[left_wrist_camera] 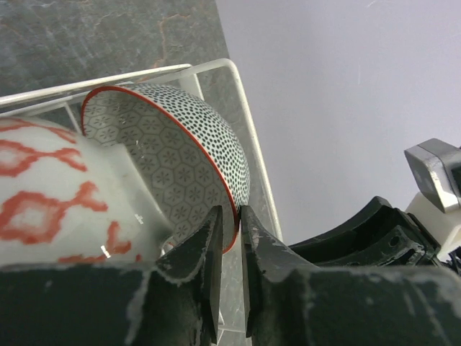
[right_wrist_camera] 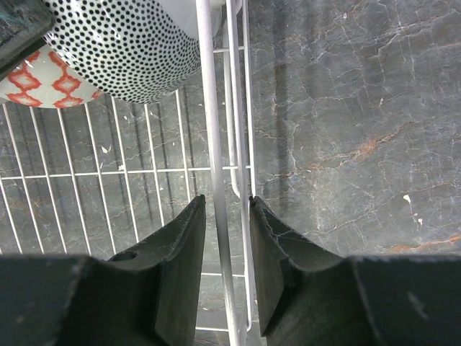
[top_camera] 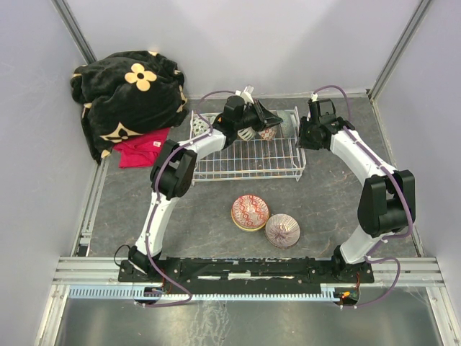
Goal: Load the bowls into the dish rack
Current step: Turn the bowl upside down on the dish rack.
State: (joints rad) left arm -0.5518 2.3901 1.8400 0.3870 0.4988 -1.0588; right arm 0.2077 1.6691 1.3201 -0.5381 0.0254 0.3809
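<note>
The white wire dish rack (top_camera: 245,160) stands at the table's middle back. My left gripper (top_camera: 271,124) (left_wrist_camera: 230,220) is over its back right corner, shut on the red rim of a black-dotted bowl (left_wrist_camera: 194,144) that it holds tilted on edge. A white bowl with a red pattern (left_wrist_camera: 43,202) leans beside it. Both bowls show in the right wrist view, dotted (right_wrist_camera: 122,50) and red-patterned (right_wrist_camera: 43,83). My right gripper (top_camera: 300,138) (right_wrist_camera: 227,205) is part open around the rack's right rim wires (right_wrist_camera: 216,130). A pink patterned bowl (top_camera: 250,212) and a purple-white bowl (top_camera: 282,230) sit on the table in front.
A black blanket with yellow flowers (top_camera: 130,94) and a red cloth (top_camera: 140,151) lie at the back left. Grey walls close in the table on three sides. The dark marbled tabletop (right_wrist_camera: 346,130) shows right of the rack.
</note>
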